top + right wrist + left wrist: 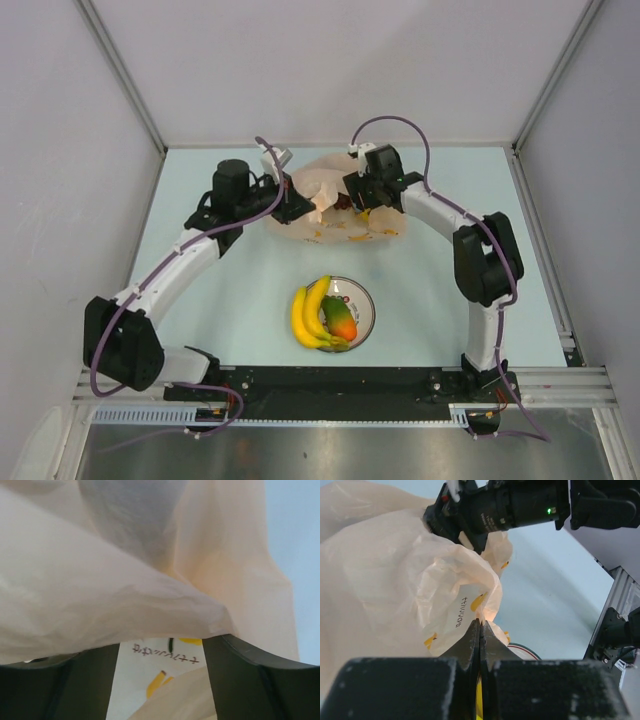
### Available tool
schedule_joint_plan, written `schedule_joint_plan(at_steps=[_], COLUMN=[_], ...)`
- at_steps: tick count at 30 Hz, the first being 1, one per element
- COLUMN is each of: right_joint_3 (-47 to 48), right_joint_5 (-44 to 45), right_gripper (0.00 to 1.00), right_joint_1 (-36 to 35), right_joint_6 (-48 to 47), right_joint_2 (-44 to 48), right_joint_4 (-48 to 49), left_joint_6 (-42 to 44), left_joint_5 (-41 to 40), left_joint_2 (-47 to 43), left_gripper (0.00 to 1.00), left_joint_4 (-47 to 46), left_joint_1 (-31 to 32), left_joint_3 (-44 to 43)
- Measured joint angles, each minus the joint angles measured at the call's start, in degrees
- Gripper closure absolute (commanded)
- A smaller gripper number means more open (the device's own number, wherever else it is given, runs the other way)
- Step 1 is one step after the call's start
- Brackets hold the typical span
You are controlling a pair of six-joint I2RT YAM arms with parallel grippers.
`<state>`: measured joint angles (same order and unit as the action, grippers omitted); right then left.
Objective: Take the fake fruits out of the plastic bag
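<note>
- Pale-orange, crinkly translucent plastic bag (330,226) is seen from the top camera at the middle of the bench's far edge. A yellow plastic banana bunch (308,315) and a green-red plastic mango (341,320) are already laid on the round white plate (366,300), towards the near edge. Something dark is glimpsed at the bag's mouth, so some fruit is judged to be left inside.
- From the left wrist, the left gripper (479,630) is seen pressed together on a fold of the bag's printed rim.
- From the right wrist, the right gripper (162,652) is shown spread wide and draped by bag film. Nothing is gripped, and no fruit can be made out there.
</note>
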<state>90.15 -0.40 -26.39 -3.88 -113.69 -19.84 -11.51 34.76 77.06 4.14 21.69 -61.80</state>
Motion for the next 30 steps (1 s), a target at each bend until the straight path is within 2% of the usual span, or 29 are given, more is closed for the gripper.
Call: schedule_joint_plan(at_steps=[1, 7, 15, 21, 24, 26, 30], right_joint_3=[0.00, 0.11, 0.11, -0.20, -1.09, -1.27, -1.07], right_joint_5=[0.02, 5.27, 13.49, 15.58, 15.80, 16.02, 14.84], right_gripper=[0.23, 0.14, 0.13, 0.15, 0.22, 0.35, 0.50], right_joint_1=[-0.66, -5.05, -5.49, -3.98, -3.37, -3.15, -2.54], right_joint_6=[-0.09, -2.08, -5.79, -8.81, -10.23, -11.50, -13.81], right_joint_2=[0.00, 0.00, -1.03, -4.26, -5.33, -5.86, -6.21], right_joint_4=[0.07, 1.31, 3.52, 4.76, 5.11, 5.57, 6.58], left_joint_6=[0.00, 0.22, 0.61, 1.14, 1.53, 1.64, 2.19], left_joint_5=[0.15, 0.48, 0.44, 0.37, 0.20, -0.02, -0.09], left_joint_2=[0.24, 1.33, 1.40, 1.40, 1.40, 1.40, 1.40], left_gripper=[1.00, 1.00, 1.00, 1.00, 1.00, 1.00, 1.00], left_joint_4=[-0.07, -0.17, -0.20, -0.20, -0.20, -0.17, -0.17], left_joint_1=[0.33, 2.43, 3.45, 3.48, 3.48, 3.48, 3.48], left_joint_3=[-0.26, -0.63, -0.63, -0.63, -0.63, -0.63, -0.63])
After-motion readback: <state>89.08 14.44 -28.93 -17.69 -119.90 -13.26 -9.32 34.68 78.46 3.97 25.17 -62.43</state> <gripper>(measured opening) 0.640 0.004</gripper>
